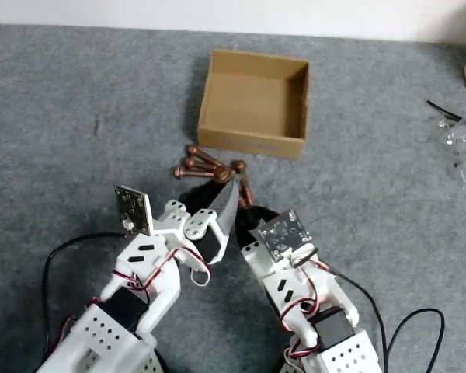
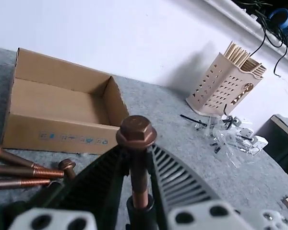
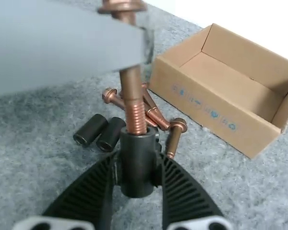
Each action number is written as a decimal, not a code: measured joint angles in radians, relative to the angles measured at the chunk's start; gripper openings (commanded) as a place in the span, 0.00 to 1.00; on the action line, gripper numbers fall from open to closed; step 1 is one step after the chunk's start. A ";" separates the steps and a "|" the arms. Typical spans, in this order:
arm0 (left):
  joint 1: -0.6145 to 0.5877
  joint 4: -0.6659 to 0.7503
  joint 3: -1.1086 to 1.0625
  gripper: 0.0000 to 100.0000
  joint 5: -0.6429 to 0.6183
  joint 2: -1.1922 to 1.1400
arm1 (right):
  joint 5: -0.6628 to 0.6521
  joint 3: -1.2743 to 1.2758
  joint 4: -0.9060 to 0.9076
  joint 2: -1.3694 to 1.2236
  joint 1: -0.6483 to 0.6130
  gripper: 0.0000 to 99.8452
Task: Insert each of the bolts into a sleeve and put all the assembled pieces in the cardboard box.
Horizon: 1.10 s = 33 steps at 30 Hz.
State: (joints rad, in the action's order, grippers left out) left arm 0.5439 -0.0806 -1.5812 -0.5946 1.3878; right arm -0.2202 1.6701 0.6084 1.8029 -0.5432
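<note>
My left gripper (image 2: 137, 153) is shut on a copper bolt (image 2: 136, 132), head up, in front of the cardboard box (image 2: 57, 134). The bolt's threaded end (image 3: 133, 108) sits in the mouth of a black sleeve (image 3: 136, 165), and my right gripper (image 3: 136, 167) is shut on that sleeve. In the high view the left gripper (image 1: 225, 198) and the bolt head (image 1: 238, 166) meet just below the box (image 1: 248, 144), which is empty. Loose bolts (image 1: 198, 165) (image 3: 153, 115) lie fanned on the carpet. Two loose sleeves (image 3: 98, 132) lie beside them.
A beige perforated holder (image 2: 228, 81) with sticks and clear plastic bits (image 2: 225, 134) stand off to the far right (image 1: 458, 136). Black cables (image 1: 62, 256) trail from both arm bases. Grey carpet covers the table.
</note>
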 measured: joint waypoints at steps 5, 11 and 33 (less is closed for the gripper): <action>0.000 -0.069 0.006 0.01 0.000 0.014 | 0.000 0.000 0.000 0.000 0.000 0.00; 0.000 -0.094 0.014 0.01 0.000 0.014 | 0.000 0.000 0.000 -0.002 -0.003 0.00; 0.003 -0.103 0.006 0.01 0.006 0.014 | -0.002 0.002 -0.180 -0.003 -0.011 0.00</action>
State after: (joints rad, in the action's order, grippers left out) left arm 0.5470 -0.1834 -1.5750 -0.5884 1.4016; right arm -0.2217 1.6717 0.4289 1.7998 -0.5539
